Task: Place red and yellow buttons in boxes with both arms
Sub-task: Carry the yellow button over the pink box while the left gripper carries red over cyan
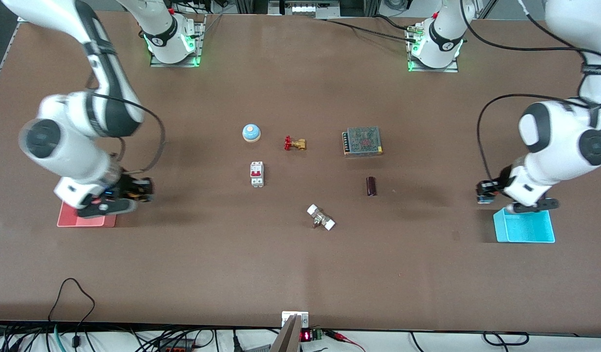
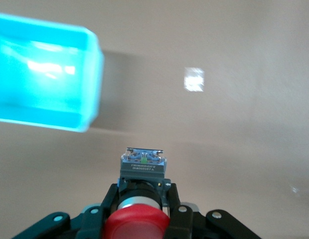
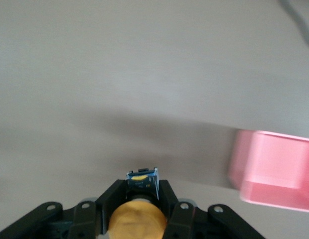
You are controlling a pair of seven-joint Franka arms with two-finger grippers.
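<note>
- My left gripper (image 2: 143, 211) was clamped on the red button (image 2: 137, 226), hanging over bare table just beside the cyan box (image 1: 524, 227).
- My right gripper (image 3: 139, 211) pinched the yellow button (image 3: 137, 221) the same way, with the pink box (image 3: 276, 169) just beside it.
- Neither button was over its box, so I judged each needed carrying inside the walls, then lowering before opening, lest it bounce out.
</note>
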